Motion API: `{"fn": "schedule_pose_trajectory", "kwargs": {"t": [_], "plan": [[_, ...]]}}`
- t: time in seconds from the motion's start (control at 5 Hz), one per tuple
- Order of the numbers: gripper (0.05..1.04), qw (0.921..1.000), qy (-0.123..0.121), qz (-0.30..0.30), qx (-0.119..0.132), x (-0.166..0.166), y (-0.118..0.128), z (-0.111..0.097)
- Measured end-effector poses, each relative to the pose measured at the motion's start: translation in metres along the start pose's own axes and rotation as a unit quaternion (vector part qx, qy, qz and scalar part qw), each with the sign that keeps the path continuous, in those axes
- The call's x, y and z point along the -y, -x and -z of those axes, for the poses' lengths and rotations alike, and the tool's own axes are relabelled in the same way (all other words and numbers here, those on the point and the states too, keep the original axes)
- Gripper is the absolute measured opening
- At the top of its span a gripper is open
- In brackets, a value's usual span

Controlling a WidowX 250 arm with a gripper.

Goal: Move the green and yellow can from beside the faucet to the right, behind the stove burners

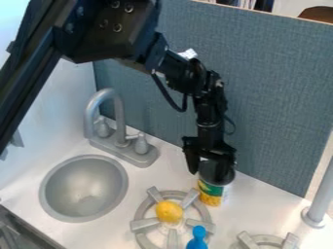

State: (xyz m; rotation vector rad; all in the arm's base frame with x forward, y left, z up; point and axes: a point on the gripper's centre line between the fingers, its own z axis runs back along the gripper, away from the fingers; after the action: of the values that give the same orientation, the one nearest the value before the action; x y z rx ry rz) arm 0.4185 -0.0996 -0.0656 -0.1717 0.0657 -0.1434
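One black hand point(209, 174) stands wide at the rim of a round metal can point(210, 190) on the smooth white desk point(257, 206), near a spoked grey burner point(144, 224), a shallow round sink point(84, 187) and a woven blue-grey panel point(280, 97).
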Motion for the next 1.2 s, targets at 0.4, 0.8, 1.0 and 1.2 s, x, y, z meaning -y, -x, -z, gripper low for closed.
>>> {"fn": "schedule_pose_trajectory", "kwargs": {"t": [0.4, 0.8, 1.0, 1.2], "plan": [[1.0, 0.998, 0.033, 0.054, 0.005, 0.048, 0.01, 0.01], [1.0, 0.9961, 0.028, 0.054, 0.064, 0.054, 0.023, -0.021], [1.0, 0.9924, 0.004, 0.059, 0.108, 0.05, 0.02, -0.049], [1.0, 0.9941, -0.059, 0.042, 0.081, 0.033, 0.029, -0.059]]}}
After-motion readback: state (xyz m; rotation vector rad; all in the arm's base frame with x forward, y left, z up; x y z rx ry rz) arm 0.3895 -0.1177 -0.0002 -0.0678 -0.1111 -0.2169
